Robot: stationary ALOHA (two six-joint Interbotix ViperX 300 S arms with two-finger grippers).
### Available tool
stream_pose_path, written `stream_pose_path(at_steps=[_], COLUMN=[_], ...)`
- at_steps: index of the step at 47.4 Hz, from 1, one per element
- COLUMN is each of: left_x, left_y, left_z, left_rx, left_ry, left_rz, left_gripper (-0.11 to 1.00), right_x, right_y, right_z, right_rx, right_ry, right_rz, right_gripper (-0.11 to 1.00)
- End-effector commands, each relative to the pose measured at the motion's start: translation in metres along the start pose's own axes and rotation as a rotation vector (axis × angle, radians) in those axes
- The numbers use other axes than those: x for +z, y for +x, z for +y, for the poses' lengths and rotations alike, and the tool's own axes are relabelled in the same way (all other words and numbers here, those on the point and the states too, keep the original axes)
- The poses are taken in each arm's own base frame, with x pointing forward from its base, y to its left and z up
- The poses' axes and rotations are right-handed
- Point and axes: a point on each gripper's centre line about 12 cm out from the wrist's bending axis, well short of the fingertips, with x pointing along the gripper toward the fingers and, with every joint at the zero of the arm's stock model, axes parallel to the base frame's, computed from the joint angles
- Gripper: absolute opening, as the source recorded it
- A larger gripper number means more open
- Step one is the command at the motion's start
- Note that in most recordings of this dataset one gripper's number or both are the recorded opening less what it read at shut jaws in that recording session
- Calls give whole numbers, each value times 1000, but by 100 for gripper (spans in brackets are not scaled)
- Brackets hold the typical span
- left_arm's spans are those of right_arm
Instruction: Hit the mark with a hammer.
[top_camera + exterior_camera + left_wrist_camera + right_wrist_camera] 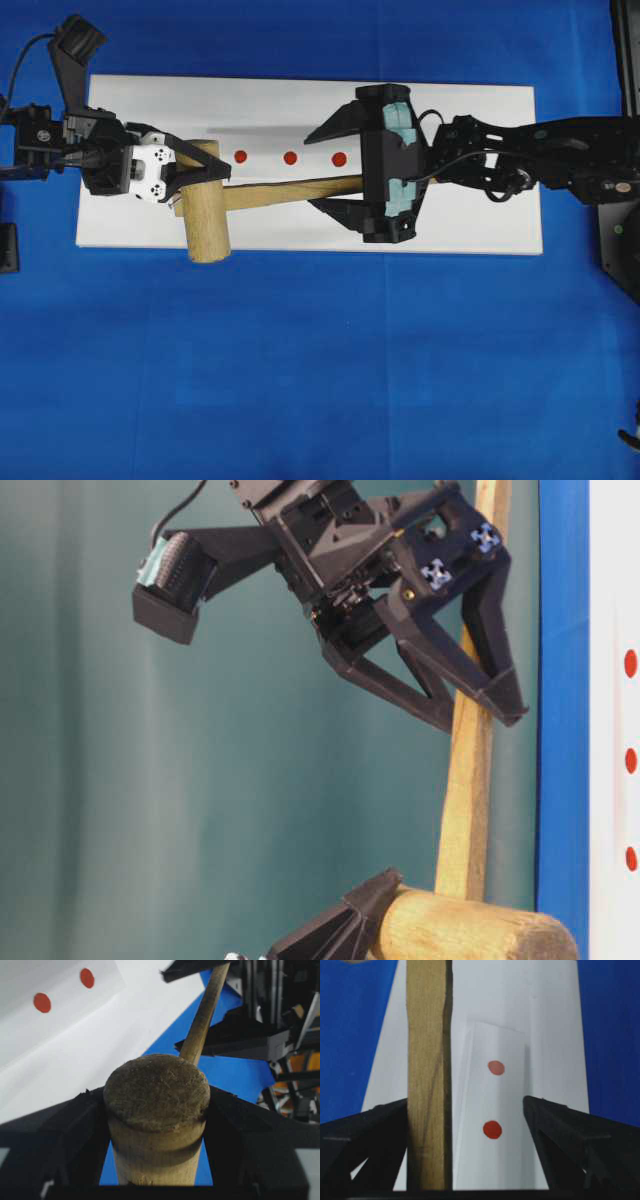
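A blue cloth (300, 380) covered the table, and on it lay a white board (480, 220) bearing three red marks (290, 158) in a row. The hammer (205, 215) was held up above the board, its thick head at the left end and its flat handle (290, 190) running right, just beside the marks. The left gripper (195, 175) clasped the head, fingers pressed to either side. The right gripper (335, 165) straddled the far end of the handle with fingers spread wide, one finger against the wood, the other well apart; it held nothing.

The step in hand appeared to be a handover from head to handle. It would go best if the right fingers were centred on the handle's flat faces and fully closed before the left let go, so that the heavy head could not swing.

The table-level view alone showed the handle raised off the board. The left wrist view alone showed the head's rough end face seated between the fingers (240, 1135). The right wrist view alone showed the gap beside the handle, through which two marks were visible.
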Motion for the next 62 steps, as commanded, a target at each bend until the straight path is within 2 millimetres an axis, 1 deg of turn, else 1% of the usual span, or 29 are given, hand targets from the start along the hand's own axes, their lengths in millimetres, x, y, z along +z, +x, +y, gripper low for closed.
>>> stream_pose_path(at_steps=[1,2,4,7,8,11,14,15,44,45,51,52,62], left_x=[7,7,6,6,6,6,6,7,7,7,4,4,3], left_y=[-1,-1,-1,-1,-1,-1,-1,-1,1,0,-4,-4,-13], left_z=[-15,-15,-14,-14,-14,-14,-14,-15,-15,-15,-10,-10,0], left_rx=[-41,-38,-35,-31,-31,-33,-33,-34,-33,-33,-14,-10,30], left_ry=[9,9,9,12,12,13,15,16,88,90,114,121,180], left_rz=[-18,-17,-15,-13,-13,-13,-13,-14,-14,-14,-3,-1,13], left_gripper=[48,48,48,48,48,48,48,48,49,52,82,84,83], right_x=[16,15,15,13,14,12,10,11,11,10,11,11,12], right_y=[-2,-2,-2,-2,-2,-2,-2,-2,-3,-4,-10,-12,-28], right_z=[-2,-2,-2,-1,-1,0,1,1,4,4,4,4,2], right_rx=[-9,-8,-5,0,2,14,20,21,28,28,27,27,20], right_ry=[-10,-12,-13,-13,-13,-13,-14,-14,-6,-1,10,12,65], right_rz=[-46,-45,-41,-33,-32,-17,-7,-7,-6,-6,-14,-17,-36], right_gripper=[83,80,70,51,43,26,13,10,10,10,10,10,10])
